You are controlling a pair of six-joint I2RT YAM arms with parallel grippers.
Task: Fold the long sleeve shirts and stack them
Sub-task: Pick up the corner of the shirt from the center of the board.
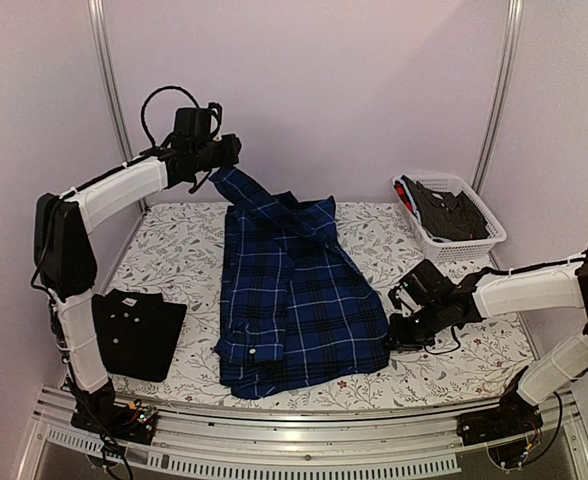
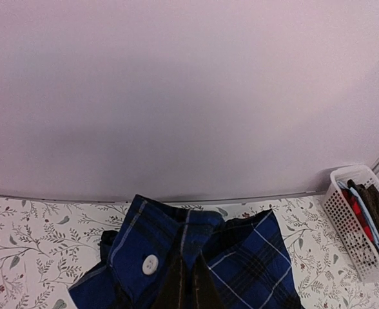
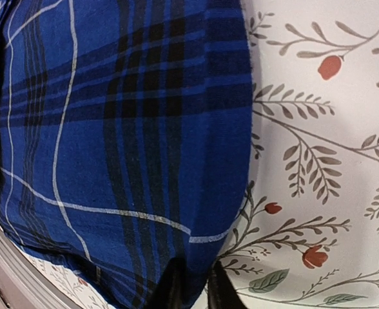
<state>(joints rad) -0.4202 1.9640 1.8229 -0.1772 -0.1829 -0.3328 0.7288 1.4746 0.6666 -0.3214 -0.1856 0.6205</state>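
Holds left gripper [image 1: 226, 155] high, pinched on the far end of the blue plaid shirt [image 1: 294, 290]; stretches right arm [image 1: 524, 290] low, right gripper [image 1: 394, 335] closing on that shirt's right hem.

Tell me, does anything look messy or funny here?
Yes. The far end of the plaid shirt is held up off the table by the left jaws, so it lies rumpled and crooked. The black shirt beside it is neatly folded.

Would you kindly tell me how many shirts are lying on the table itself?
2. The blue plaid shirt lies across the middle, its far end lifted by the left claw; the black shirt sits folded at the near left corner. The basket holds more clothes, possibly shirts.
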